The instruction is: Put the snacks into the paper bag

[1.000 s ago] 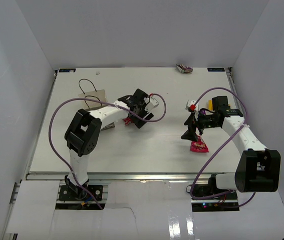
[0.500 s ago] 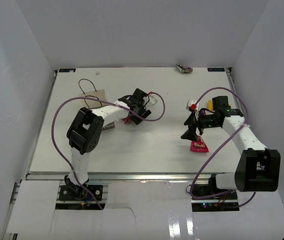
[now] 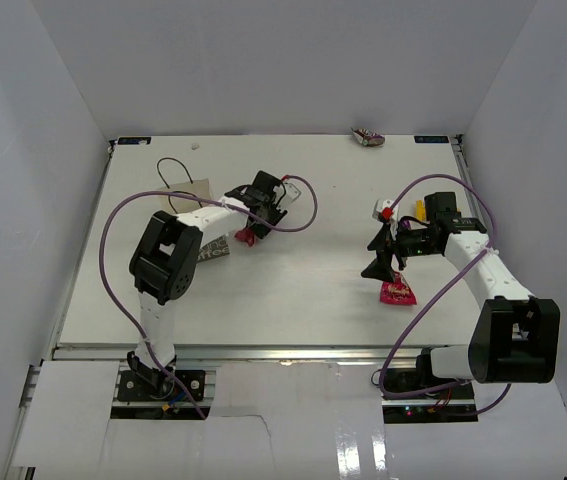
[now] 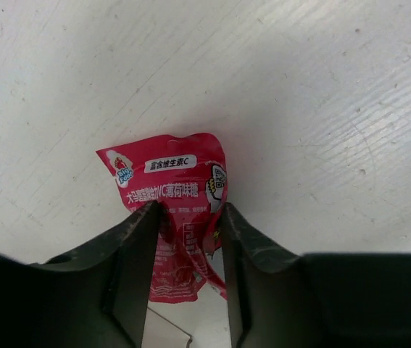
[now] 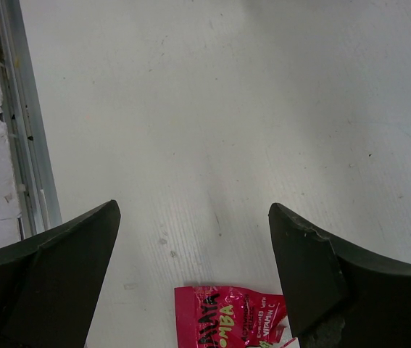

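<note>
My left gripper (image 4: 189, 217) has narrowed onto the red packet (image 4: 169, 174), pinching it, and swung left to just beside the bag (image 3: 191, 190). I judge bagging comes next. My right gripper (image 5: 194, 217) hangs wide over the pink packet (image 5: 230, 319), right of centre.

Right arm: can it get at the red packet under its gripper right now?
Probably yes. The right gripper hangs open close above the red packet, which lies flat in the open with nothing between them.
</note>
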Motion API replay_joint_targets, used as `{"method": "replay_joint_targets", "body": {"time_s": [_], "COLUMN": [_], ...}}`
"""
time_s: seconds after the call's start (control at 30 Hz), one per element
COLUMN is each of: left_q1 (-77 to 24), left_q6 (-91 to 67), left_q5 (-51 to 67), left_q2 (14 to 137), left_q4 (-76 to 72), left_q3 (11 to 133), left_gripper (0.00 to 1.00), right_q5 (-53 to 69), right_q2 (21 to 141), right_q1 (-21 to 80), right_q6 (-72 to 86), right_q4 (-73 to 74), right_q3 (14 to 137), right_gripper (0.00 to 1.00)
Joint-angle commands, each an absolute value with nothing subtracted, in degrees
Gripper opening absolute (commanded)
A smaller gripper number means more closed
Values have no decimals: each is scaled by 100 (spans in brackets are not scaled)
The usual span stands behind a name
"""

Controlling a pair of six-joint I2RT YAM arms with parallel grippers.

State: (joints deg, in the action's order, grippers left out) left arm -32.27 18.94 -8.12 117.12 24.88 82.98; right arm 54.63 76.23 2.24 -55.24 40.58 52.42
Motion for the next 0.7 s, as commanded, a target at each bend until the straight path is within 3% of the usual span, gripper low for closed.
{"method": "replay_joint_targets", "body": {"time_s": [0.0,0.03,0.27,0.5,0.67], "left_q1": [-3217,-3217,-3217,-3217,-3059], "left_q6": [1662,1609,1064,159,-473], "left_q5": [-572,-493,-80,457,185], "left_q2": [11690,11655,10935,9319,8185], "left_q4": [2479,2470,2417,1944,1828], "left_q3": [8402,8402,8420,8130,8077], "left_gripper": [47,39,25,22,22], "right_q5": [5704,5695,5713,5722,5739], "right_q2": [7603,7594,7567,7611,7699], "right_q1": [193,176,149,123,114], "right_q6": [-5458,-5458,-5449,-5440,-5440], "right_q4": [4052,4052,4052,4052,4052], "right_q3": [5326,5326,5300,5326,5414], "right_gripper": [89,89,89,89,89]}}
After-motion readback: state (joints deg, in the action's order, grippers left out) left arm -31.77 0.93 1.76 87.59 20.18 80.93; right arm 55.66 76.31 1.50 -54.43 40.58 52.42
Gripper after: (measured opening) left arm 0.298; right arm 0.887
